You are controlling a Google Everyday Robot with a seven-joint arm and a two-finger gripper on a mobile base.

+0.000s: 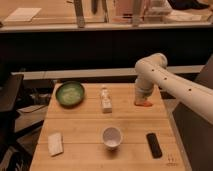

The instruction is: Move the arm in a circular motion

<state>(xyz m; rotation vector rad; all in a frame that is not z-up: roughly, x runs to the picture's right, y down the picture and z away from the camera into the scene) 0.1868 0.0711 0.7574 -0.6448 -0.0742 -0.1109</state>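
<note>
White arm (pixel 172 82) bends down to its end effector (pixel 143 101) over the table's (pixel 85 127) far right; grip unclear.

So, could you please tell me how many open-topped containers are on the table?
2: the green bowl at far left and the white cup near the front. The arm hides the tool over the far right.

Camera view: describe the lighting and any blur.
Camera view: warm, dim light; soft blur throughout. The paper on the back desk reads brightest, the band behind the table nearly black. The arm hangs its end effector over the table's far right, blurred against an orange object.
</note>
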